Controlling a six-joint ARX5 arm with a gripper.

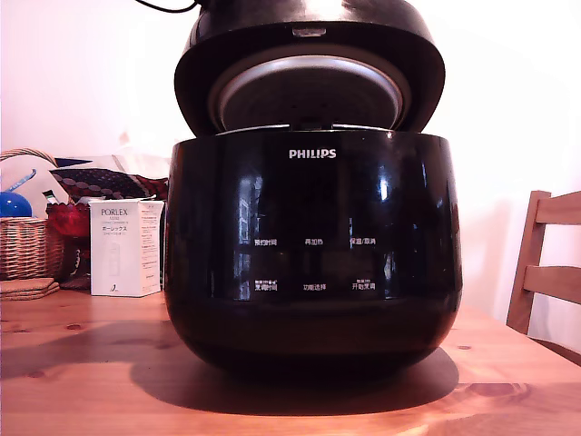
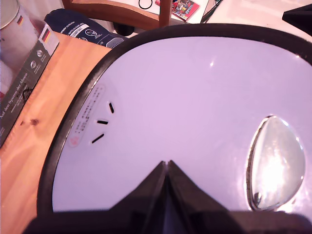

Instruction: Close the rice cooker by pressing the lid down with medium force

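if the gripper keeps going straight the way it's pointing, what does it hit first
Most likely the lid: the gripper, fingers together, points at its glossy outer surface, which fills the wrist view. Whether they already touch is unclear.

Rice cooker (image 1: 313,245): glossy black plastic. Lid (image 1: 309,77): dull silvery metal inner plate, mirror-smooth top beneath the gripper (image 2: 165,168). Table (image 1: 82,363): knotty varnished wood

lid (image 1: 309,54) top cropped | claw (image 2: 165,168) base cropped | button labels (image 1: 313,263) illegible
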